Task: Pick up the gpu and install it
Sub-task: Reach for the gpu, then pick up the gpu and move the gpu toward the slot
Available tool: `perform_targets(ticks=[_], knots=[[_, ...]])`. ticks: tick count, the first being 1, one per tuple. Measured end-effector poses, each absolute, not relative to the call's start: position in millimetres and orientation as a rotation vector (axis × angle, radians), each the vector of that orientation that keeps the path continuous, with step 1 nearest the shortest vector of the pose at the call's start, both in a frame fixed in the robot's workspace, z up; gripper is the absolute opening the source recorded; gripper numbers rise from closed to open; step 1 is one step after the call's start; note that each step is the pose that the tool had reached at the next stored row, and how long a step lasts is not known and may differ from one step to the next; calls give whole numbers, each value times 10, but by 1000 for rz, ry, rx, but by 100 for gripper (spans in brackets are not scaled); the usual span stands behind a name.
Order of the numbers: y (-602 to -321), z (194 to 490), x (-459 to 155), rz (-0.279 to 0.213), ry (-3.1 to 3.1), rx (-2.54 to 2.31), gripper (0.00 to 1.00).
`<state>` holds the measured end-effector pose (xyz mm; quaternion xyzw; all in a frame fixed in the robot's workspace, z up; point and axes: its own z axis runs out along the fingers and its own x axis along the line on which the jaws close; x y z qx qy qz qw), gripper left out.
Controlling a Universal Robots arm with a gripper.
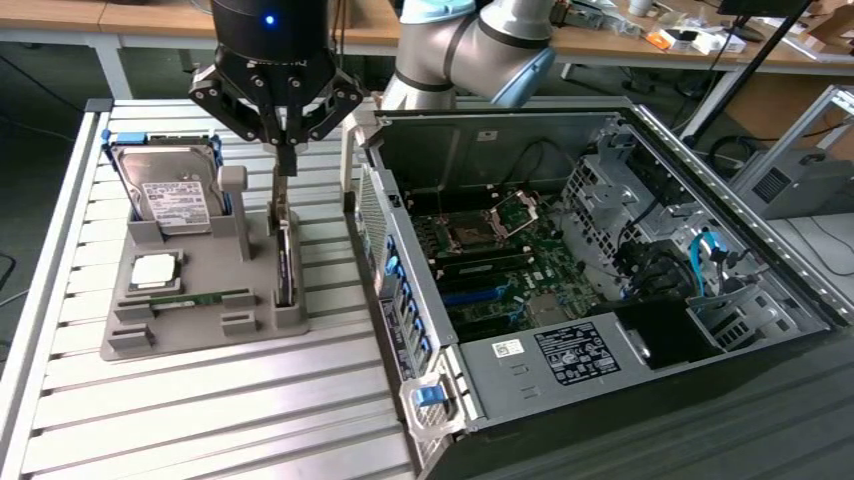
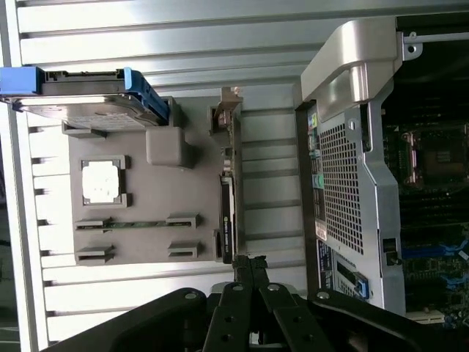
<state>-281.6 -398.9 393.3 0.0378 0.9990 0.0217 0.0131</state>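
Just beneath the jaws, the gpu (image 1: 283,265)

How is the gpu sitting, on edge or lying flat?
On edge: the gpu stands upright in a slot along the gray holder, outside the computer case.

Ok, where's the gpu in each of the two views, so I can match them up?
Exterior view: the gpu stands on edge along the side of the grey holder nearest the computer case, under the gripper.
Wrist view: the gpu is seen edge-on along that same side.
Shared landmark: the blue-railed hard drive.
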Motion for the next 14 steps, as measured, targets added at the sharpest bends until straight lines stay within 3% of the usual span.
perform_targets(ticks=[13,14], knots=[[-3989,3933,-2817,68,3112,118,11],[-3989,3933,-2817,68,3112,118,17]])
